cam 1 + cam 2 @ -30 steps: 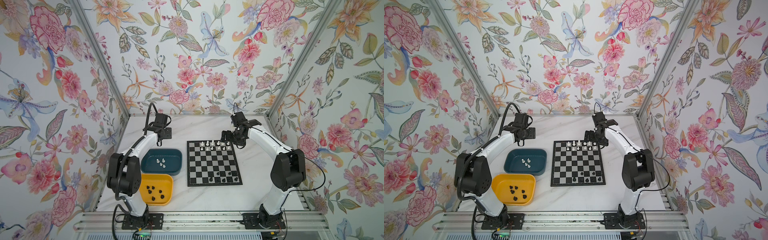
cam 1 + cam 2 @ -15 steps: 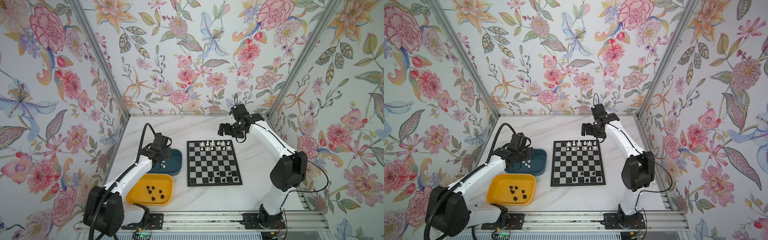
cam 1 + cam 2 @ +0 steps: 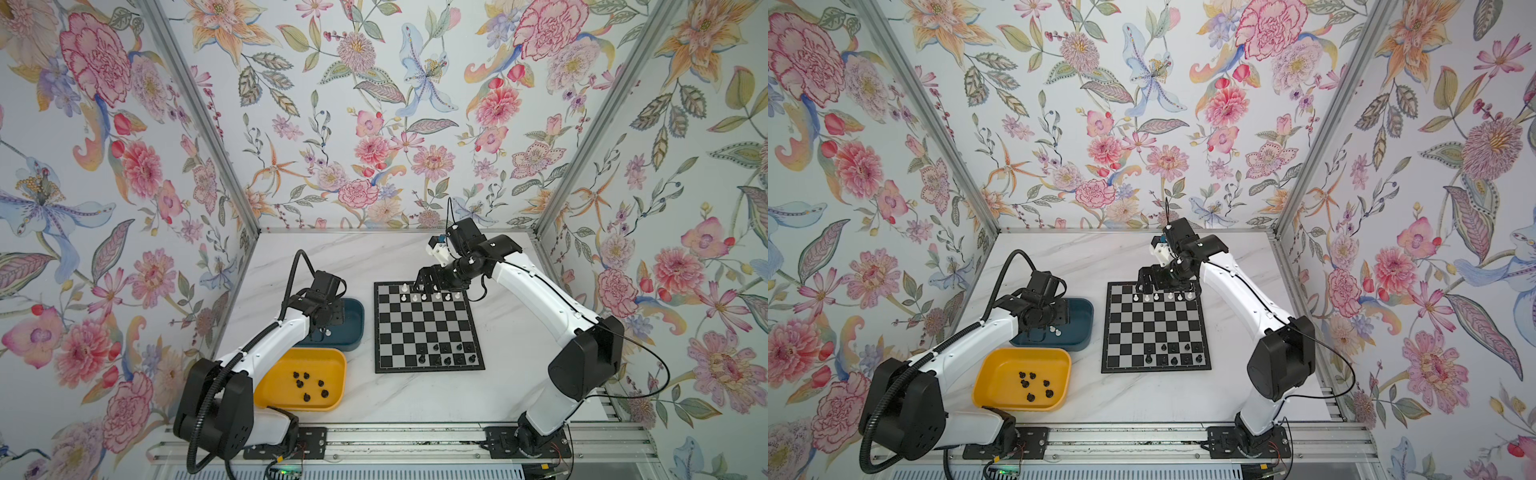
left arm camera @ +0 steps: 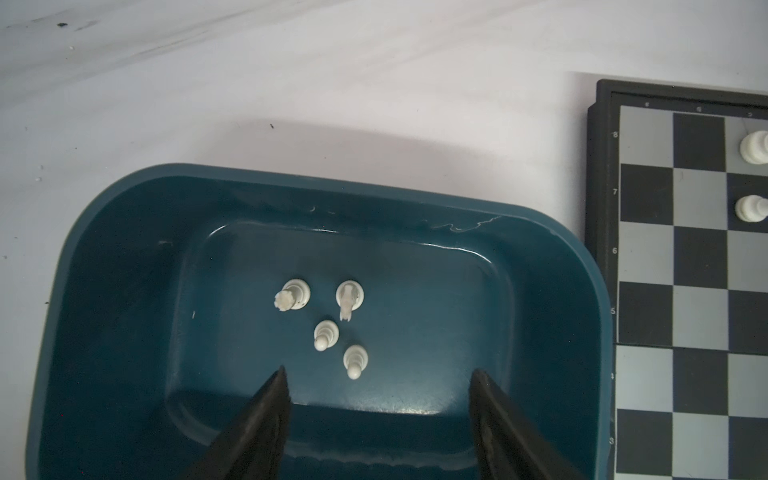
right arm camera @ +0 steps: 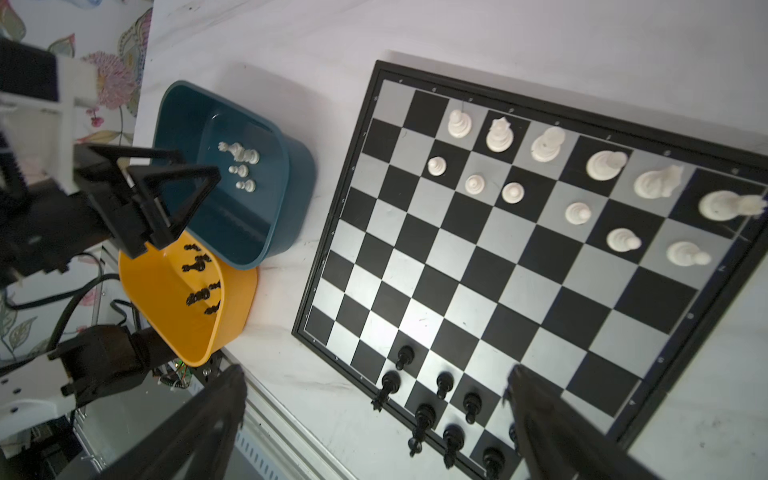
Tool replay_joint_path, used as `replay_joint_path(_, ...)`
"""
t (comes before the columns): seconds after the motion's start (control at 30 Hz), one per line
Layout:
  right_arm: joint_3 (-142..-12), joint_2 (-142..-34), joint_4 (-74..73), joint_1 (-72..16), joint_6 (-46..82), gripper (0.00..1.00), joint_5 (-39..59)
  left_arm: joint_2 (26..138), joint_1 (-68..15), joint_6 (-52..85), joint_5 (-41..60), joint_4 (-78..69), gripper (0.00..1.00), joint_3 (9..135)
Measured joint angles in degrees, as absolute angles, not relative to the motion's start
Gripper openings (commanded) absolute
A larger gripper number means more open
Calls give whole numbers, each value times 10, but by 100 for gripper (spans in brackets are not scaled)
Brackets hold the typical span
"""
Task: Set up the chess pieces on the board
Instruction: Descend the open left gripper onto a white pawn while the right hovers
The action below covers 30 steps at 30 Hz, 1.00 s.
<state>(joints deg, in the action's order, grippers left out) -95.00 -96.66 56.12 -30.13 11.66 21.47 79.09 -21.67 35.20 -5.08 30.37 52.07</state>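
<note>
While the board (image 3: 428, 324) stands only partly filled, the white side is the matter in hand. Off the board's near left corner a yellow tray (image 3: 282, 365) holds loose black pieces (image 3: 306, 397); placed black pieces (image 3: 447, 360) stand on the board's two nearest rows. Farther back along the board's left edge, the left gripper (image 4: 379, 372) hangs open and empty over a teal tray (image 4: 124, 270), where four loose white pieces (image 4: 326, 334) cluster closely. Placed white pieces (image 5: 498, 135) fill the board's two farthest rows, except the bare left-corner squares. Above that far edge the right gripper (image 5: 375, 371) is spread wide, holding nothing. Judgement: a white piece is being fetched. The next move calls for descending on one piece without nudging its neighbours.
</note>
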Motion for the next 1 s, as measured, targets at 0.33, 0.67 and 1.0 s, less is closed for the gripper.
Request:
replay_joint_path(0.33, -917, -917, 536, -309, 117, 99, 175, 841, -217, 323, -51, 303, 67, 542)
replay_joint_path(0.67, -900, -917, 523, -309, 142, 99, 162, 866, -217, 297, -49, 301, 55, 542)
replay_joint_path(1.0, -893, -917, 512, -316, 161, 99, 158, 884, -210, 280, -48, 286, 51, 542)
